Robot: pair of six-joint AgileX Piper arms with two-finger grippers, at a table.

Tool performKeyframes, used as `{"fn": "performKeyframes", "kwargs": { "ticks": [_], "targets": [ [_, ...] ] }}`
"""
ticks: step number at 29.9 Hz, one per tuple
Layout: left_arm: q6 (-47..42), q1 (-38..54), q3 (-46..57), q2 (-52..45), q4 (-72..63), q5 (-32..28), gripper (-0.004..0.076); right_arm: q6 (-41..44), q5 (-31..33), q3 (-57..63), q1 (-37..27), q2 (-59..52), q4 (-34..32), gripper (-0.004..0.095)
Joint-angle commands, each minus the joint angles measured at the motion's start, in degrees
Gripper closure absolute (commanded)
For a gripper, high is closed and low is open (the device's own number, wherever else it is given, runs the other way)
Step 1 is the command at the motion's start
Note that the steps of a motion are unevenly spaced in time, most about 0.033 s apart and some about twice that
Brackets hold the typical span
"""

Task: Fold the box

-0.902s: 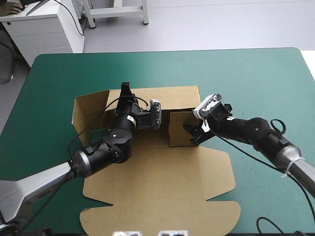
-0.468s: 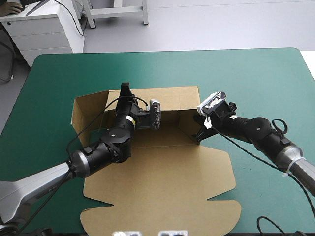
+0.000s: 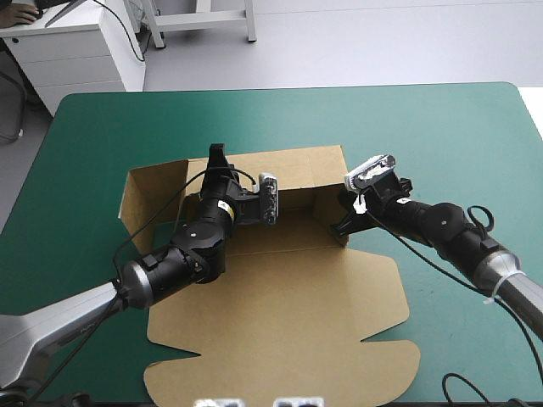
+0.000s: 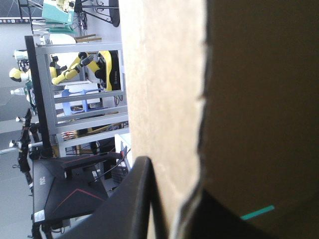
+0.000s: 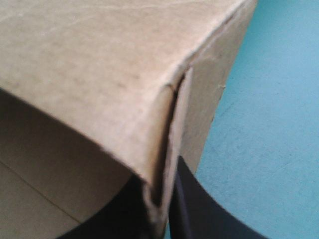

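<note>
The brown box lies mid-table, its lid flat toward the front edge. The back wall stands raised, and a left side flap leans outward. My left gripper is shut on the top edge of the back wall. In the left wrist view the board runs between the black fingers. My right gripper is shut on the upright right side wall near its front corner. The right wrist view shows the doubled board edge pinched in that gripper.
The teal-green cover stretches to the right of and behind the box. The lid's front flaps reach close to the table's front edge.
The right side wall swung from lying inward to standing upright. My right gripper shut on it and moved right. The left gripper kept its hold on the back wall.
</note>
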Motion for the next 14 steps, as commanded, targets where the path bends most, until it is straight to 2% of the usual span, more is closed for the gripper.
{"fn": "performKeyframes", "kwargs": {
  "ticks": [1, 8, 10, 14],
  "targets": [
    [-0.7, -3.2, -0.2, -2.0, -5.3, -9.5, 0.0577, 0.2, -2.6, -1.7, 0.6, -1.7, 1.3, 0.0926],
    [-0.7, -8.7, -0.2, -4.7, -5.1, -6.9, 0.0251, 1.5, -5.7, -1.7, 0.6, -1.7, 1.2, 0.0926],
    [-0.7, -10.4, -0.2, -5.4, -4.9, -6.0, 0.0209, 2.4, -6.4, -1.7, 0.6, -1.7, 1.2, 0.0926],
    [-0.7, -14.5, -0.4, -6.2, -4.1, -2.3, 0.0206, 3.0, -7.5, -1.7, 0.6, -1.7, 1.0, 0.0926]
  ]
}}
